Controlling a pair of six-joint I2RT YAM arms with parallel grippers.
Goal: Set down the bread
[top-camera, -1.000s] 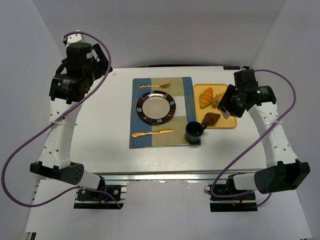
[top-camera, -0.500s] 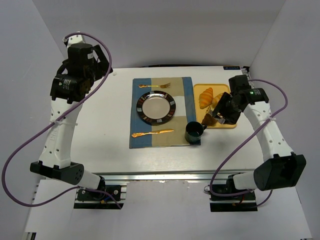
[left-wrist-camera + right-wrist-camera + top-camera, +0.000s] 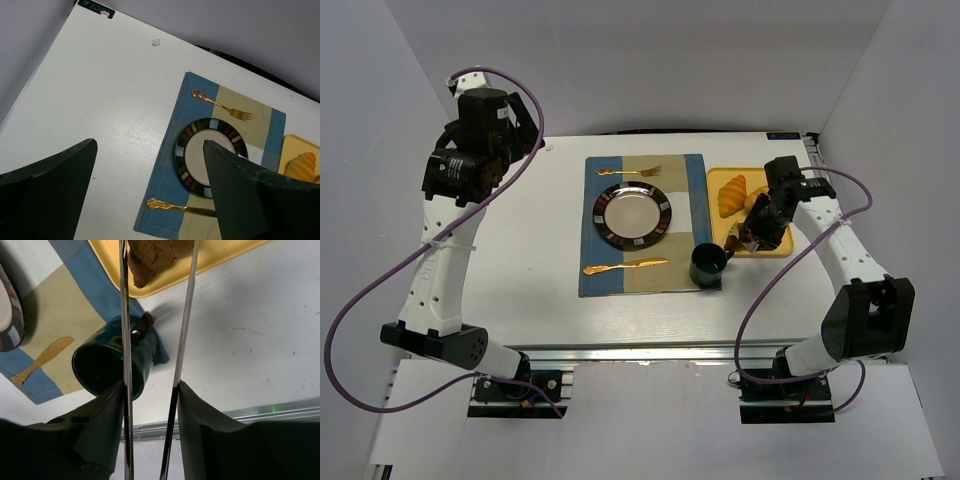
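Tray point(image 3: 776, 251): from above you are seeing a croissant point(image 3: 731, 194) lying in it; that view and the right wrist view are showing you part of the dark bread point(image 3: 155, 257) at its mug-side edge.
Left gripper point(image 3: 149, 145): gaping wide, empty.
Right gripper point(image 3: 750, 236): blades pinching the dark bread.
Mug point(image 3: 107, 365): standing beside the tray.

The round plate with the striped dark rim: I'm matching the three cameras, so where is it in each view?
Top external: the round plate with the striped dark rim is at centre, on the blue and tan placemat.
Left wrist: right of centre, lower part hidden.
Right wrist: a sliver at the left edge.
Shared landmark: the gold knife, near the plate in all three.
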